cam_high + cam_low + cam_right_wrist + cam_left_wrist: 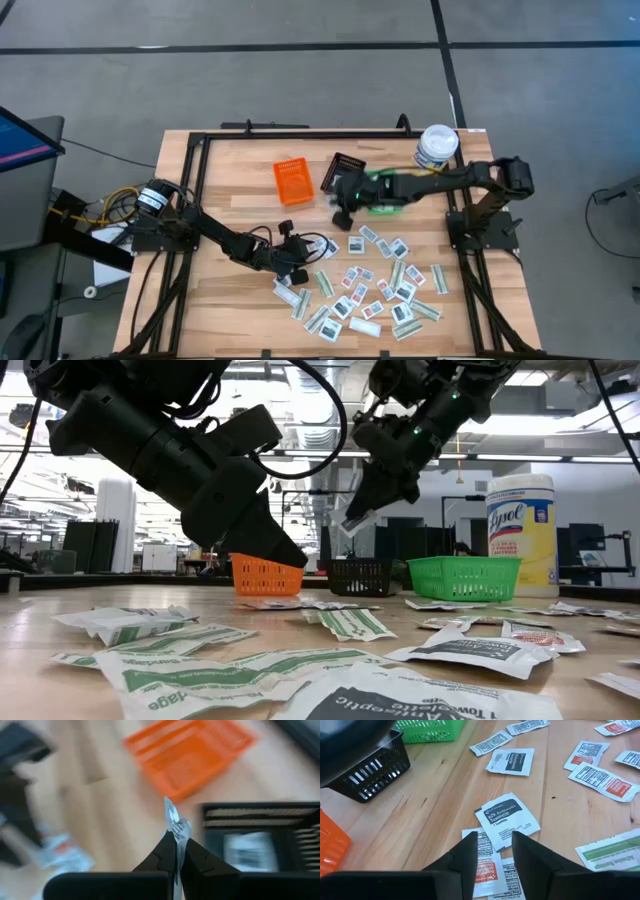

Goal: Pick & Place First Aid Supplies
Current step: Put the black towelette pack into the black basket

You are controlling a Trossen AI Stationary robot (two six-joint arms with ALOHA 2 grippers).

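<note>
Right gripper jaws pinching a packet, left gripper jaws parted, empty

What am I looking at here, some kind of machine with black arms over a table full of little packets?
It is a robot with two dark arms at a wooden table. One picture looks straight down, one looks level across the tabletop, and two come from cameras on the wrists. Small paper first aid packets lie scattered on the wood, with an orange bin, a black bin, a green bin and a wipes canister behind them. The right gripper is shut on a white packet, held up near the black bin. The left gripper is open, low over a white towelette packet, holding nothing.
</note>
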